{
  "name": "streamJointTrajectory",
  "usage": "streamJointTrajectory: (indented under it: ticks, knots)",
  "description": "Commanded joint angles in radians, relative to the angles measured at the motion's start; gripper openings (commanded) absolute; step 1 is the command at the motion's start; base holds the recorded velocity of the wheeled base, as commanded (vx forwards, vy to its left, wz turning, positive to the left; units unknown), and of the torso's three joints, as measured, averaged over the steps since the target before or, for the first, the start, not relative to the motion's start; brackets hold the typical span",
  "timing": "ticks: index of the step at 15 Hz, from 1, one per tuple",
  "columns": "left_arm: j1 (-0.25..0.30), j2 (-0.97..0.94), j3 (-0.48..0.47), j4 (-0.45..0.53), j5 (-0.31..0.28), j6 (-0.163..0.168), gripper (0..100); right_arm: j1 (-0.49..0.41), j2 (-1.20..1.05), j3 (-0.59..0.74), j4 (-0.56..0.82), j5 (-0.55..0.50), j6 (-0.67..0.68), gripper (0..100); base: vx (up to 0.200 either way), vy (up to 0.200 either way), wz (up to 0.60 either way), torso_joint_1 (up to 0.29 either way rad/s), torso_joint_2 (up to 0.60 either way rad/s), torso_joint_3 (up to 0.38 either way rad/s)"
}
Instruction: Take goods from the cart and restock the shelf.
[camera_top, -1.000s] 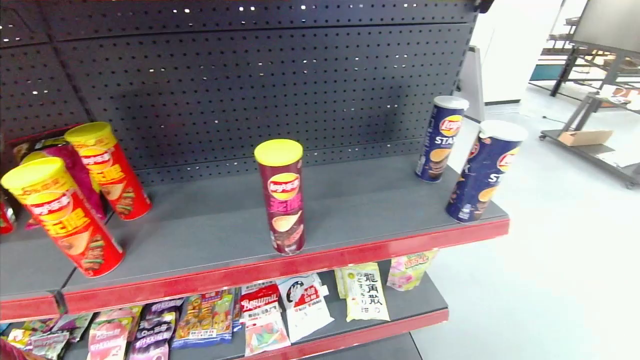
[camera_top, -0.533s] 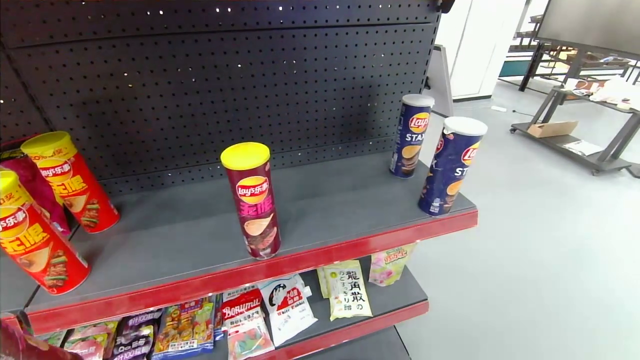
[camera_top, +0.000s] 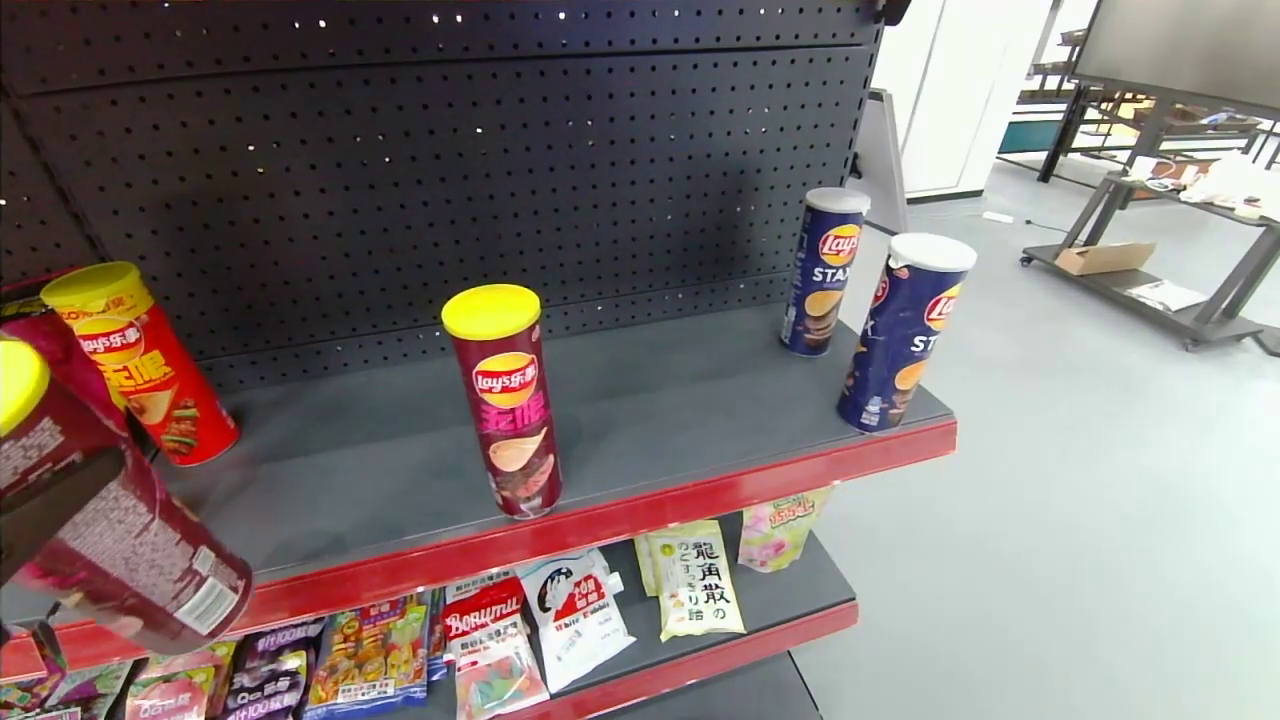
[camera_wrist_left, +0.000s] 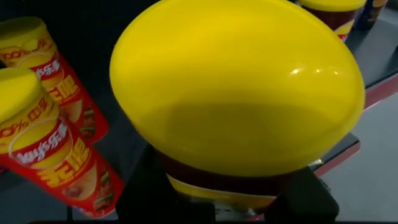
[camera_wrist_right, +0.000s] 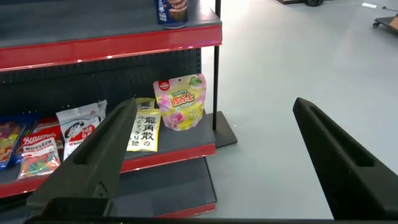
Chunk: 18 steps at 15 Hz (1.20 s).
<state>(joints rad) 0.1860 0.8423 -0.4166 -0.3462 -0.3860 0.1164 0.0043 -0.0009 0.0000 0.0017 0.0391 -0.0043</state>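
A maroon chip can with a yellow lid (camera_top: 120, 545) hangs tilted at the shelf's front left, and my left gripper (camera_top: 50, 510) is shut on it. Its lid (camera_wrist_left: 236, 87) looms large in the left wrist view, with the gripper (camera_wrist_left: 227, 202) clamped around the can's body below. The grey upper shelf (camera_top: 660, 400) carries a maroon can (camera_top: 505, 400) in the middle, a red can (camera_top: 140, 365) at the left and two blue cans (camera_top: 822, 270) (camera_top: 905, 330) at the right end. My right gripper (camera_wrist_right: 214, 162) is open and empty, low down before the lower shelves.
Two red cans (camera_wrist_left: 56, 74) (camera_wrist_left: 50, 149) stand close beside the held can. Snack bags (camera_top: 690, 580) lie on the lower shelf (camera_wrist_right: 180, 140). Pegboard backs the shelf. Open grey floor lies to the right, with a wheeled rack (camera_top: 1180, 300) farther off.
The head camera swung right early on. Since half a second ago the held maroon can has risen into view at the lower left, covering the front red can.
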Motion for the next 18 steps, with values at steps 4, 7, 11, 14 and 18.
streamJointTrajectory:
  ticks: [4,7,11,14,18]
  knots:
    - [-0.117,0.403,-0.105,-0.221,-0.005,-0.015,0,0.000,0.001,0.000,0.000,0.001,0.000,100,0.000,0.000,0.00,0.000,0.00,0.000]
    - [-0.192,0.557,-0.185,-0.312,0.009,-0.017,0,0.000,0.001,0.000,0.000,0.001,0.000,100,0.000,0.000,0.00,0.000,0.00,0.000]
    - [-0.200,0.753,-0.334,-0.381,0.090,-0.044,0,0.000,0.001,0.000,0.000,0.001,0.000,100,0.000,0.000,0.00,0.000,0.00,0.000]
    - [-0.217,0.880,-0.439,-0.392,0.142,-0.061,0,0.000,0.001,0.000,0.000,0.001,0.000,100,0.000,0.000,0.00,0.000,0.00,0.000]
    - [-0.290,1.012,-0.590,-0.428,0.185,-0.104,0,0.000,0.001,0.000,0.000,0.001,0.000,100,0.000,0.000,0.00,0.000,0.00,0.000]
